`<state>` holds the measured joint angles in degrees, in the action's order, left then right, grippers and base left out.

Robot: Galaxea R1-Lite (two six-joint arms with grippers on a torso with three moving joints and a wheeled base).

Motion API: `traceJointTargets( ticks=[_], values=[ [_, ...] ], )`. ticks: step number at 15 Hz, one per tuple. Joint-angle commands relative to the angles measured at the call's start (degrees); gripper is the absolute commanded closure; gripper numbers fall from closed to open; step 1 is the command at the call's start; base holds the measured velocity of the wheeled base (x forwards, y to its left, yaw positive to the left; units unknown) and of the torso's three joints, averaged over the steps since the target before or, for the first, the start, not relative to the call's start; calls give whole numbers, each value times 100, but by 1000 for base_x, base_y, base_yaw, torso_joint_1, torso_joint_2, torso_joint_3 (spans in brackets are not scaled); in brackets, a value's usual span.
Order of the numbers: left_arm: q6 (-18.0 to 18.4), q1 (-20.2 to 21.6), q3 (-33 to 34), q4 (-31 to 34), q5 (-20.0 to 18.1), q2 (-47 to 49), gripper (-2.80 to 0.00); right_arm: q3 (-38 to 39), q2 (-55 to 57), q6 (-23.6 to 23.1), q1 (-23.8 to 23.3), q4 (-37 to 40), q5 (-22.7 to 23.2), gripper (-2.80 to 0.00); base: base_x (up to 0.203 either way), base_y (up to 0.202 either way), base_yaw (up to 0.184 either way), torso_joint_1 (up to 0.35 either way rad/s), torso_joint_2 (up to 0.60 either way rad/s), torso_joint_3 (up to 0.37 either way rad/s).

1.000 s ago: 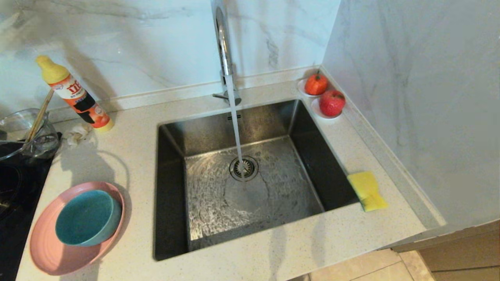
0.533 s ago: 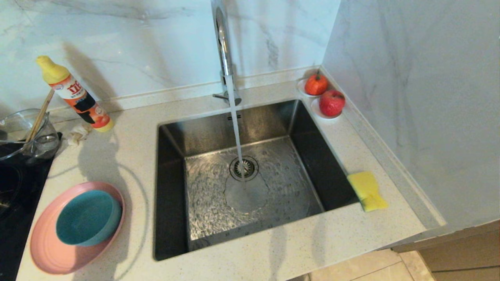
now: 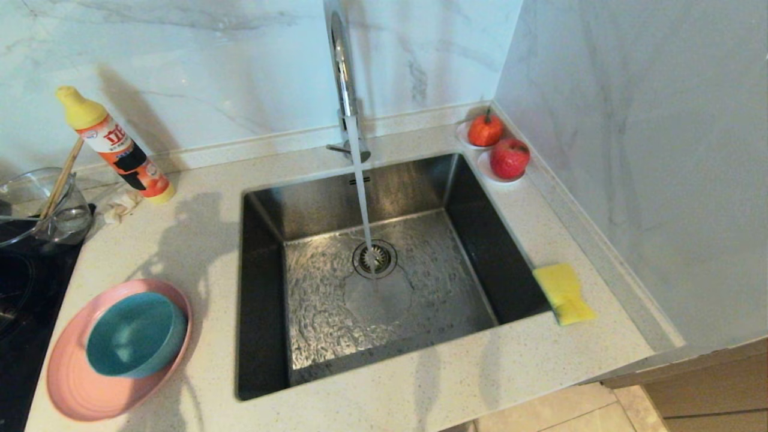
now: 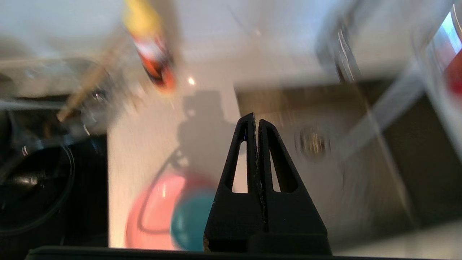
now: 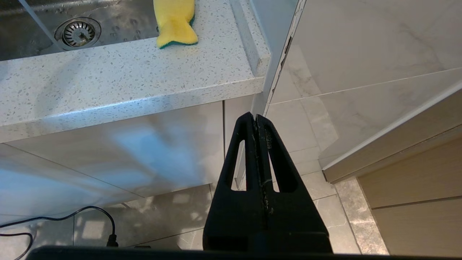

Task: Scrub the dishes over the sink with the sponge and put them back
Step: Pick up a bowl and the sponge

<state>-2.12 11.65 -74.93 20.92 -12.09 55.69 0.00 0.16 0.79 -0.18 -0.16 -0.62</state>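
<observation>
Left arm nearest the dishes

My left gripper (image 4: 255,121), jaws clenched empty, sees teal bowl (image 4: 189,225) on pink plate (image 4: 149,211) lower left; right gripper (image 5: 255,121), likewise clenched empty, sees the sponge.

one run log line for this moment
left gripper: shut, empty, above counter | right gripper: shut, parked above counter height | sponge: right of sink | tap running

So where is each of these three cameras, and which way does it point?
Head view: high up, looking down at the sink and running tap; none of the robot shows.
Left wrist view: behind the shut left gripper, over the counter, facing the teal bowl on the pink plate.
Right wrist view: above counter height, in front of the counter, behind the shut right gripper, facing the floor.
Head and right wrist views share the sponge.
</observation>
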Motion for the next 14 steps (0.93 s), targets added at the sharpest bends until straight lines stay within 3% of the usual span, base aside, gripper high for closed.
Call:
traceJointTargets(
  ticks=[1, 5, 7, 12, 14],
  values=[
    [563, -345, 1479, 68, -77, -1804, 0, 0, 2, 0, 1, -2, 1, 0, 0, 0, 0, 0, 0, 0],
    [1060, -624, 4033, 105, -102, -3708, 0, 0, 2, 0, 1, -2, 1, 0, 0, 0, 0, 0, 0, 0],
    [803, -699, 5009, -160, 158, -3908, 0, 0, 2, 0, 1, -2, 1, 0, 0, 0, 0, 0, 0, 0],
    [487, -741, 6887, -1829, 475, -3980, 0, 0, 2, 0, 1, -2, 1, 0, 0, 0, 0, 0, 0, 0],
    [461, -454, 7359, -2463, 527, -3979, 0, 0, 2, 0, 1, -2, 1, 0, 0, 0, 0, 0, 0, 0]
  ],
)
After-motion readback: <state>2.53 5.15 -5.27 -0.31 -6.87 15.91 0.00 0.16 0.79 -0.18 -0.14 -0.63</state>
